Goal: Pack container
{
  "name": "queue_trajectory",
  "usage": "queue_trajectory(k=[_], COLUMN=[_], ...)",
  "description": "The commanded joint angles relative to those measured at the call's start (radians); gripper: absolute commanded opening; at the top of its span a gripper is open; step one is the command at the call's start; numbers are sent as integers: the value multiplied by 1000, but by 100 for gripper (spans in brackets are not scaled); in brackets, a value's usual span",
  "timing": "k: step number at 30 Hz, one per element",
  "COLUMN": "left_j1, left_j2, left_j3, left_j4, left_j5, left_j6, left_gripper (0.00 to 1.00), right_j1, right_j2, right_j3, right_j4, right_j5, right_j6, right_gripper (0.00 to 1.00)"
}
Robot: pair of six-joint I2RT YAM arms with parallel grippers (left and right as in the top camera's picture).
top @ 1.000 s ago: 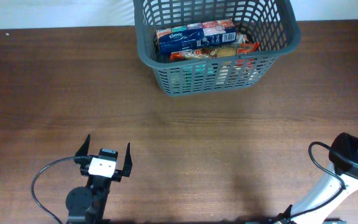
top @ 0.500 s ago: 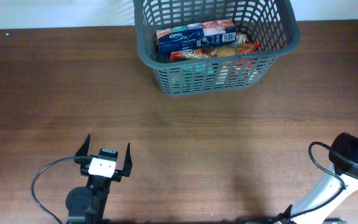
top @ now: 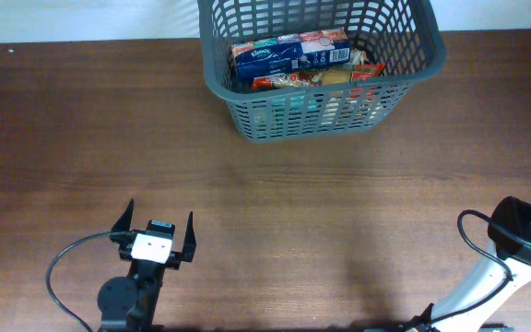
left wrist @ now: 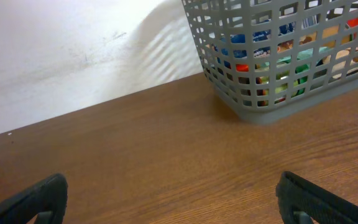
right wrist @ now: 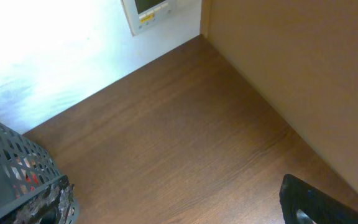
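Still: nothing has moved between the earlier overhead views and this one.

Item: container point(top: 312, 115), a grey slotted basket.
- Place: at the far edge of the desk point(top: 265, 184), somewhat right of the middle; its far rim is cut off in the overhead view.
- Set: upright, mouth facing up. Long axis runs left to right along the far edge, the right end turned slightly away.
- Contents: a blue tissue pack point(top: 267, 57) and other bright packets (too tangled to name).

Left gripper point(top: 159, 217): near the front edge, fingers spread wide, nothing between them, well apart from the basket.
Right gripper point(right wrist: 300, 202): near the front right corner, both fingers showing in its wrist view, spread and empty as far as I can tell.

Judgement: no loose goods lie on the desk, so packing looks finished or paused.
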Motion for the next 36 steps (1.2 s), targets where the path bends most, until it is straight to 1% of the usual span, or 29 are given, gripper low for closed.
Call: queue_trajectory(k=[1, 11, 18, 22, 25, 27, 32, 33, 36], left_j1=[-4, -4, -4, -4, -4, -4, -4, -4, -4], left_j2=[-10, -10, -10, -10, -10, -10, -10, -10, -10], left_j3=[-11, -11, -11, -11, -11, -11, -11, -11, -11], left_j4=[3, 3, 3, 3, 3, 3, 3, 3, 3], left_j5=[13, 13, 14, 13, 13, 13, 13, 13, 13], left_j6=[12, 12, 12, 12, 12, 12, 12, 12, 12], left_gripper=[99, 99, 99, 99, 99, 99, 99, 99, 99], right_j1=[-1, -1, -1, 17, 48, 87, 146, 166, 198], right_j2=[2, -5, -73, -129, -196, -282, -436, -503, -623], right_j3=[-3, -3, -3, -25, -113, -248, -496, -603, -797], right_j4=[-6, -6, 16, 57, 144, 256, 422, 483, 592], right_j5=[5, 6, 5, 5, 5, 5, 8, 8, 8], right_j6=[11, 11, 10, -51, -123, -187, -200, -200, -200], right_gripper=[99, 99, 99, 99, 99, 99, 99, 99, 99])
